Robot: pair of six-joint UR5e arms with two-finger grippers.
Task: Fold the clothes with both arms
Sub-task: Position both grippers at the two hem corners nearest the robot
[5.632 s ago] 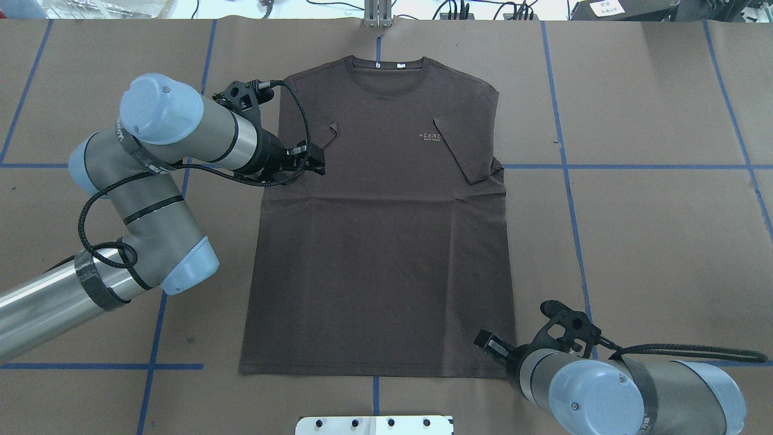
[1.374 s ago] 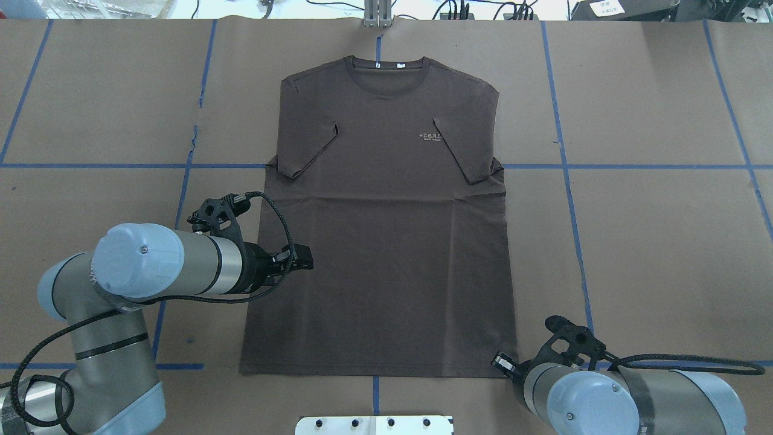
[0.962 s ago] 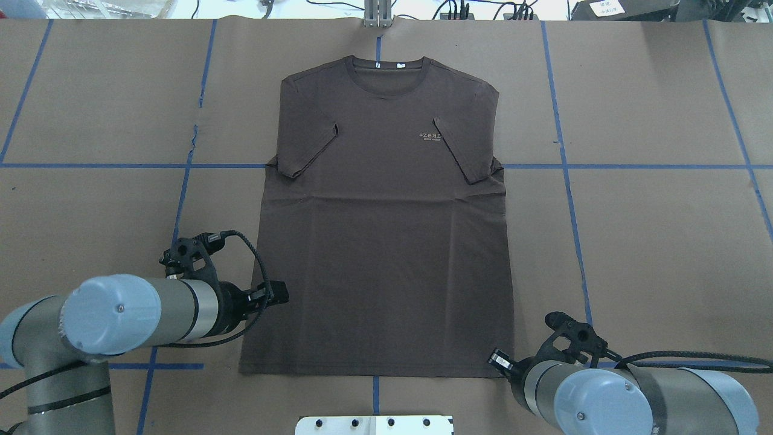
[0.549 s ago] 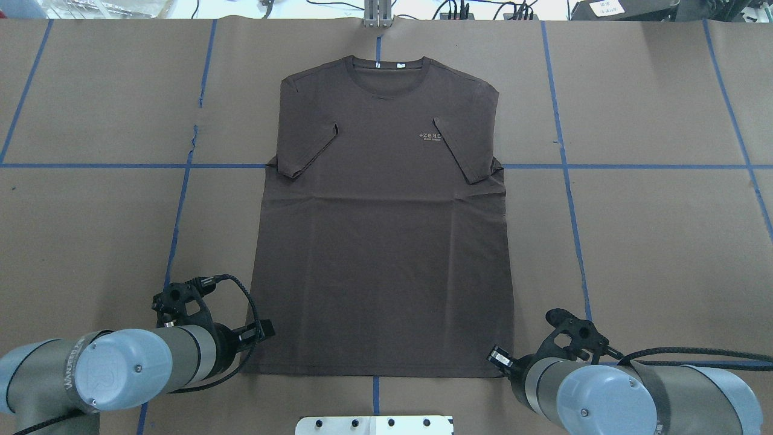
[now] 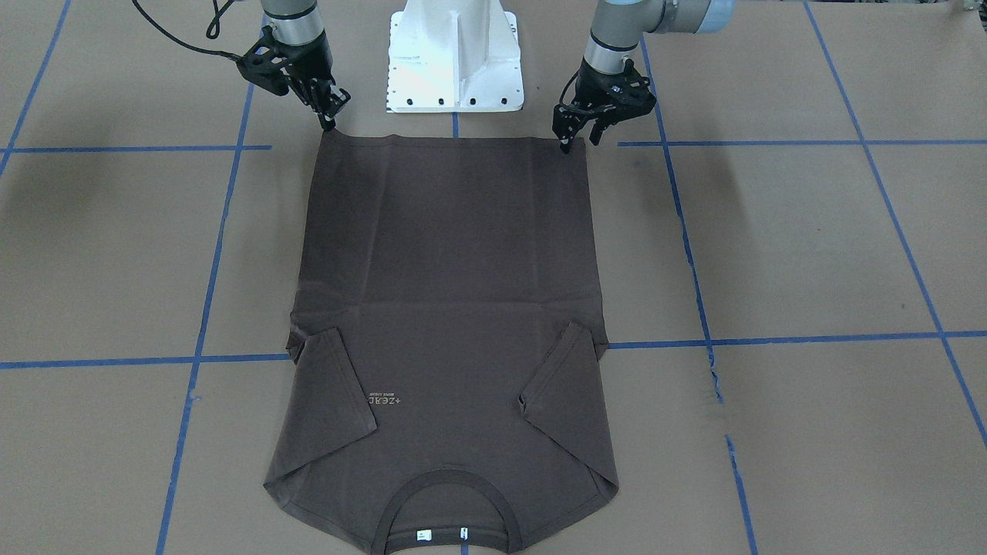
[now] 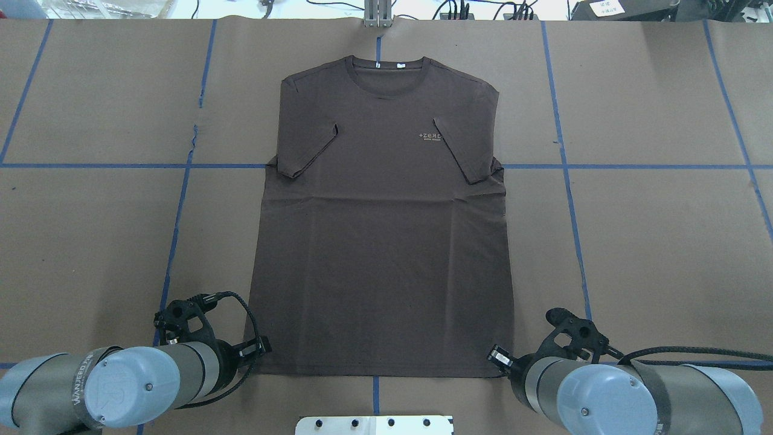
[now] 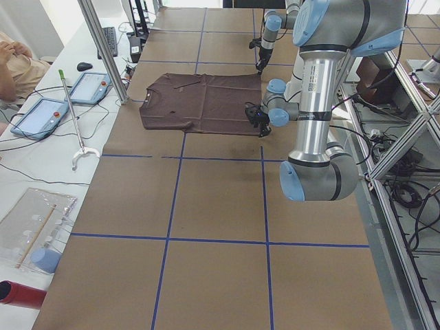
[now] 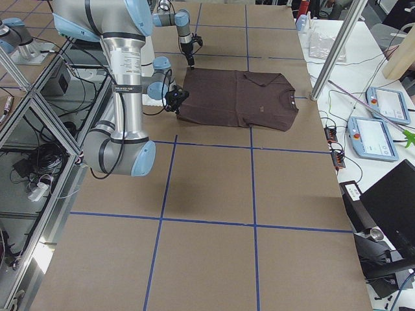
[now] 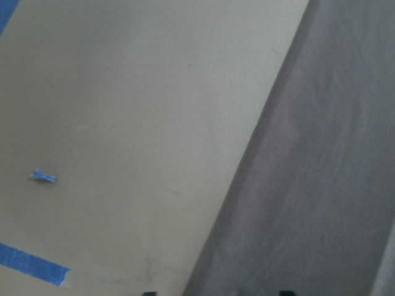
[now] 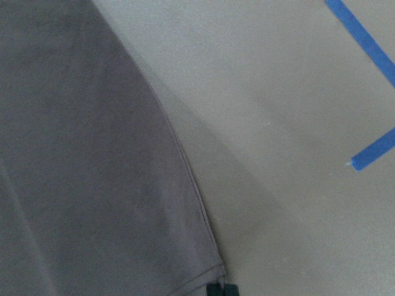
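Start at the near edge: the T-shirt (image 6: 386, 241) lies flat and face up at the table's centre, with its hem towards the robot and each gripper at one hem corner. The right gripper (image 5: 330, 119) has its jaws closed, and its wrist view shows the corner of the hem running in between the tips, so treat it as pinching the cloth. The left gripper (image 5: 578, 141) has its jaws spread, straddling the side edge at the near left corner without clamping it. Farther out, the left sleeve (image 6: 308, 151) and the right sleeve (image 6: 468, 151) are already folded in over the chest; the collar (image 6: 389, 78) lies at the far end. Judge the task as partway: the sleeves are done, the left grasp and the lengthwise fold of the body are not yet done. The table (image 6: 652, 241) is covered in brown paper marked with blue tape lines (image 6: 634, 166). Beyond its far edge, tablets (image 8: 382, 139) lie on a white bench.
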